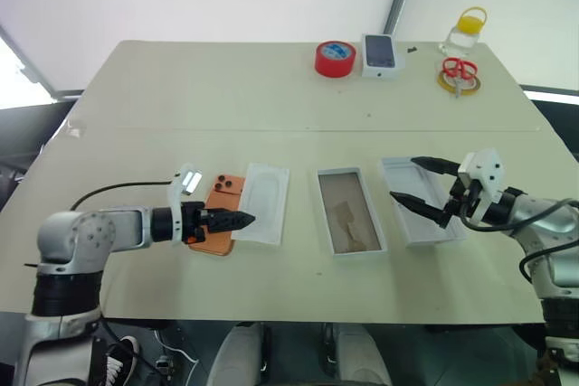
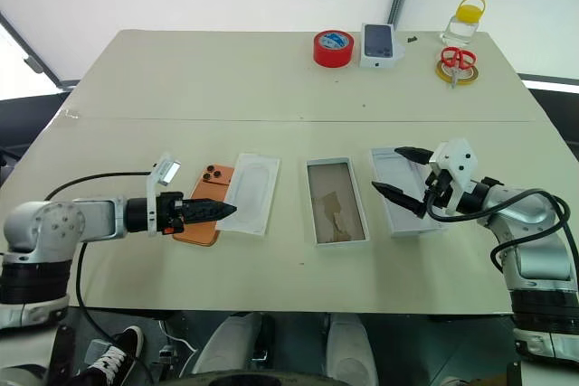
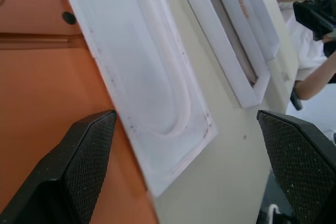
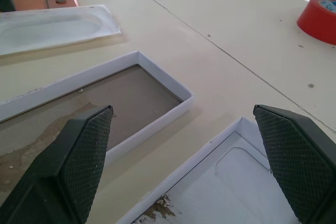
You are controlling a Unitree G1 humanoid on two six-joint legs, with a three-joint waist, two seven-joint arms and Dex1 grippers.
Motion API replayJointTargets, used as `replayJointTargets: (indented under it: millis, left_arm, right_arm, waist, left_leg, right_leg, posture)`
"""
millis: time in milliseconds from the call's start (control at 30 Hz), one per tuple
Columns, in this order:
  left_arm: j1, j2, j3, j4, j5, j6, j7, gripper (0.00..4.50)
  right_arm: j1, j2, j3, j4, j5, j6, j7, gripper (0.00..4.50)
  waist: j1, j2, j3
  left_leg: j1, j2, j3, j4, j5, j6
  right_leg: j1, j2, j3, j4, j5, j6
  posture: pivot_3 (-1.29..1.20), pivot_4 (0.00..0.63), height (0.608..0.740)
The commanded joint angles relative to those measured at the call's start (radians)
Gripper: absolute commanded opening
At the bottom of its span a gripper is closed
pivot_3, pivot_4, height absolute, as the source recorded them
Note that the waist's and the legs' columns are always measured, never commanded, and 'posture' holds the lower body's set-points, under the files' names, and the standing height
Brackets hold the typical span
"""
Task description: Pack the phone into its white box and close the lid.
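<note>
We're at the pick-up, and nothing is packed yet. The phone [image 2: 204, 201] lies camera side up on the tabletop [image 2: 289, 79], on our left, its right edge tucked against the thin white insert [image 2: 249, 192]. Our left hand [image 2: 222, 211] hovers right over that seam, released, fingers spread wide and holding nothing; from the wrist we see one fingertip [image 3: 86, 153] over orange and the other out past the insert's corner.

That's the snag. As we stand, closing would straddle the insert as well as the phone, so we'd want to shift left until both fingers bracket the orange body alone, then come down on its long edges. It's slim and lies flat, so we judge the grip will be shallow; a slow squeeze low on the sides beats a fast pinch that could skid it under the insert.

The white box [image 2: 335, 201] sits open in the middle, brownish floor showing, well apart from the phone. The lid [image 2: 403, 192] lies just to its right, inside face up. Our right hand [image 2: 407, 178] hangs over the lid, also released and empty, well placed for closing later.

Carrying across, we'd keep the phone level and square it to the box before lowering, since the fit looks tight.
</note>
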Motion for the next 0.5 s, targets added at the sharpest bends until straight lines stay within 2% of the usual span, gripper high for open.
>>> replayJointTargets:
  millis: [33, 133, 267, 400, 500]
  left_arm:
    - [0.003, -0.015, 0.001, 0.042, 0.017, 0.040, 0.052, 4.50]
    - [-0.017, -0.036, 0.004, 0.070, 0.021, 0.054, 0.064, 4.50]
    - [-0.074, -0.137, 0.034, 0.149, 0.023, 0.065, 0.113, 4.50]
    - [-0.087, -0.206, 0.010, 0.120, 0.018, 0.075, 0.145, 4.50]
    - [-0.073, -0.216, 0.007, 0.099, 0.021, 0.077, 0.159, 4.50]
  right_arm:
    - [-0.006, -0.005, -0.025, -0.007, 0.003, -0.023, -0.007, 4.48]
    - [0.003, -0.006, -0.031, -0.010, 0.005, -0.028, -0.010, 4.48]
    - [0.002, 0.004, -0.021, -0.011, 0.000, -0.033, -0.020, 4.48]
    - [0.000, 0.009, -0.018, -0.017, 0.002, -0.036, -0.026, 4.48]
    - [0.002, 0.005, -0.020, -0.018, -0.002, -0.035, -0.027, 4.48]
  waist:
    - [0.000, 0.000, 0.000]
    - [0.001, 0.001, -0.001]
    - [0.003, 0.001, -0.001]
    - [0.001, 0.001, -0.001]
    - [-0.004, 0.001, -0.001]
  left_leg:
    - [0.000, 0.000, 0.000, 0.000, 0.000, 0.000]
    - [0.001, 0.000, 0.000, 0.000, 0.000, 0.000]
    - [0.002, -0.001, -0.001, 0.000, 0.000, -0.001]
    - [0.002, -0.001, -0.001, 0.000, 0.000, -0.001]
    - [0.002, -0.001, -0.001, 0.000, 0.000, -0.001]
  right_leg:
    - [0.000, 0.000, 0.000, 0.000, 0.000, 0.000]
    - [0.001, 0.000, 0.000, 0.000, -0.001, -0.001]
    - [0.003, -0.001, 0.000, 0.000, -0.001, -0.002]
    - [0.004, -0.001, 0.000, -0.001, 0.000, 0.000]
    - [0.003, -0.001, 0.000, -0.001, 0.000, 0.000]
  posture:
    - [0.00, 0.150, 0.740]
    - [0.00, 0.150, 0.740]
    - [0.00, 0.150, 0.740]
    - [0.00, 0.150, 0.740]
    - [0.00, 0.150, 0.740]
